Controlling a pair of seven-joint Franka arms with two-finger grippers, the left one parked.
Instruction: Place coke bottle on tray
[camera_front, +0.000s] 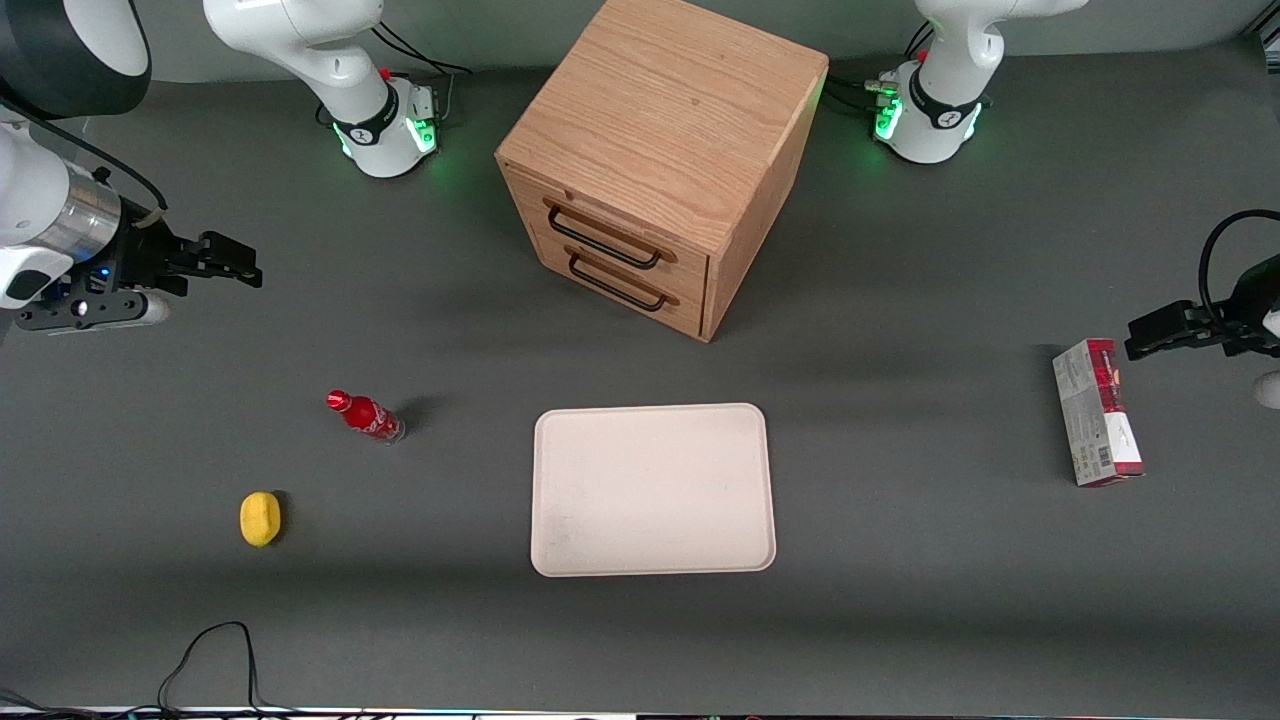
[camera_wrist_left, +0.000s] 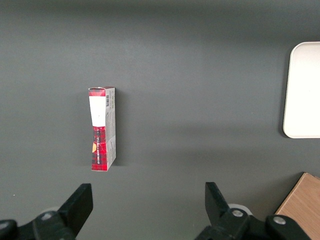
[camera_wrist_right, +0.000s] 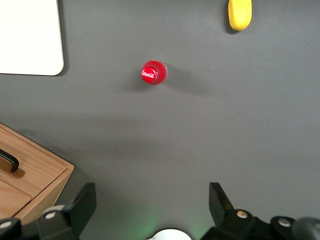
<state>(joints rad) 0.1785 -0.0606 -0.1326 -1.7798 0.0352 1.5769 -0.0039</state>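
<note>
The coke bottle (camera_front: 364, 416) is a small red bottle with a red cap, standing upright on the grey table toward the working arm's end. The right wrist view shows its cap from above (camera_wrist_right: 153, 73). The cream-white tray (camera_front: 653, 489) lies flat in the middle of the table, beside the bottle; a corner of it shows in the right wrist view (camera_wrist_right: 30, 40). My right gripper (camera_front: 235, 265) hangs open and empty above the table, farther from the front camera than the bottle. Its fingers (camera_wrist_right: 82, 204) stand wide apart with nothing between them.
A wooden drawer cabinet (camera_front: 655, 160) stands farther from the front camera than the tray. A yellow lemon (camera_front: 260, 519) lies nearer to the camera than the bottle. A red-and-white carton (camera_front: 1096, 412) lies toward the parked arm's end. A black cable (camera_front: 210, 660) loops at the table's front edge.
</note>
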